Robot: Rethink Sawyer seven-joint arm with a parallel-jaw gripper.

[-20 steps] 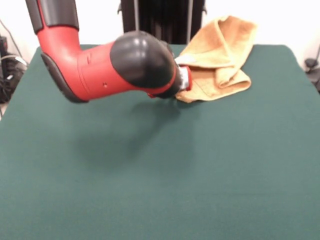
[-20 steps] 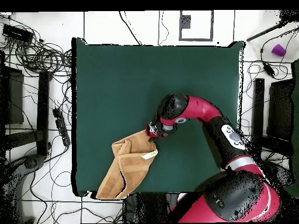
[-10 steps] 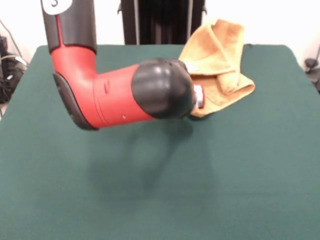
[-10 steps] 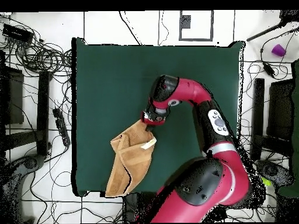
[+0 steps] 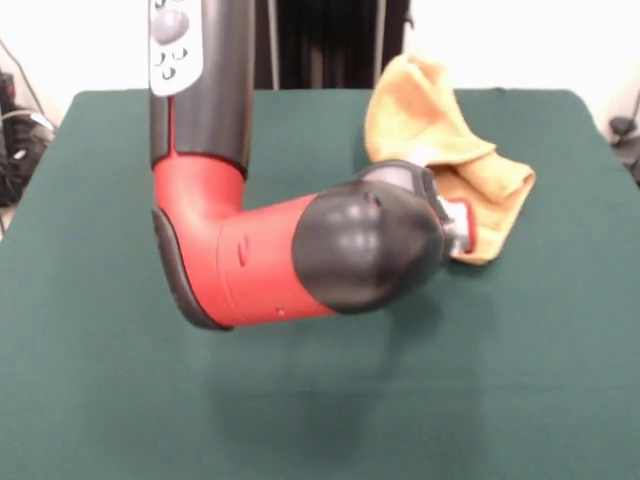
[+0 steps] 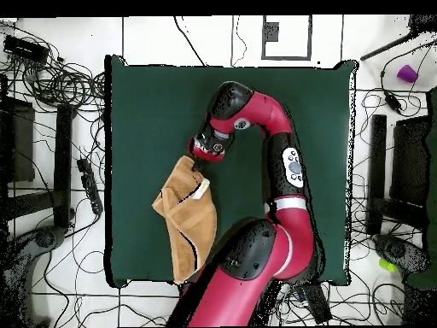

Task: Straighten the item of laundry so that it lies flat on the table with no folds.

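The orange-yellow towel lies bunched and folded on the dark green table, at the far right side in the front view. In the overhead view the towel stretches from the gripper down to the table's edge by the robot's base. A small white label shows on it. My gripper sits at the towel's upper corner and holds it. In the front view the gripper is mostly hidden behind the arm's black wrist. The towel's folds overlap each other.
The robot's black pedestal stands at the far side. The red arm arches over the table's middle. Cables and dark stands lie on the floor beside the table. A purple object sits off the table.
The gripper has pulled the towel's corner away from the robot's base, toward the table's middle. The towel has stretched longer and narrower. The arm has swung further over the table.
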